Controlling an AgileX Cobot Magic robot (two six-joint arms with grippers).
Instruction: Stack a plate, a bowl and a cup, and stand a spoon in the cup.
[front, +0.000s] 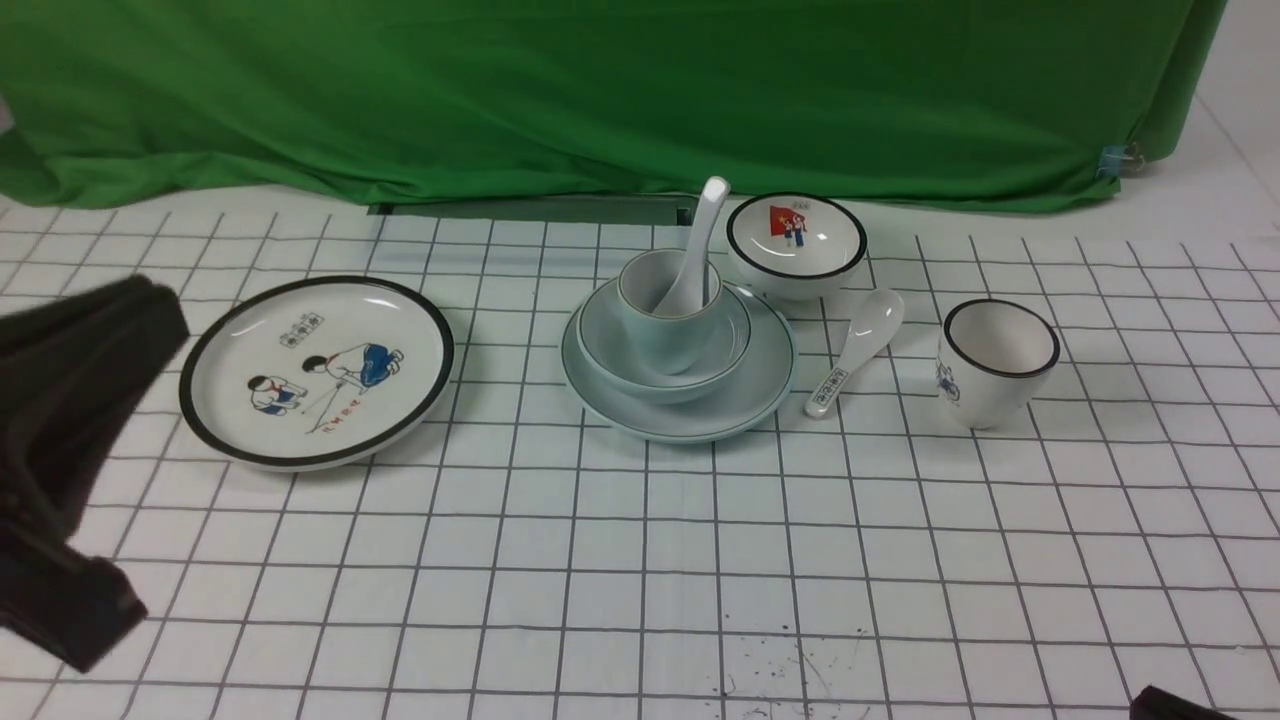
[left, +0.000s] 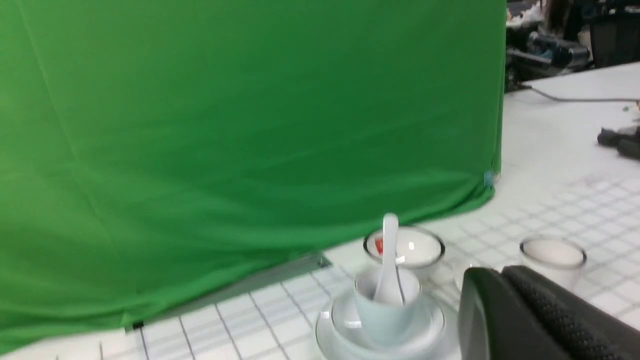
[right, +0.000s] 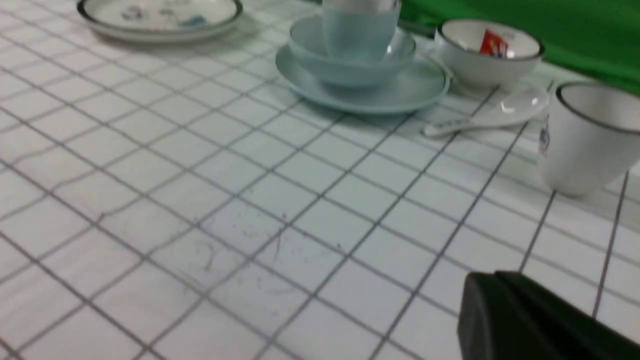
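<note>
The pale blue-green plate (front: 700, 412) sits mid-table with the matching bowl (front: 610, 350) on it and the cup (front: 662, 330) standing in the bowl. The all-white spoon (front: 703, 225) stands in the cup, handle leaning up and back. The stack also shows in the left wrist view, with the cup (left: 382, 312) and the spoon (left: 389, 250), and in the right wrist view, with the plate (right: 400, 95), the bowl (right: 350, 72) and the cup (right: 357, 35). My left gripper (front: 150, 305) (left: 492, 272) is shut and empty, far left of the stack. My right gripper (right: 492, 277) is shut and empty, low at the near right.
A white black-rimmed plate with cartoon children (front: 316, 370) lies left of the stack. A flag bowl (front: 797, 245), a patterned-handle spoon (front: 860, 345) and a black-rimmed white cup (front: 995, 365) stand to its right. A green cloth (front: 600, 90) hangs at the back.
</note>
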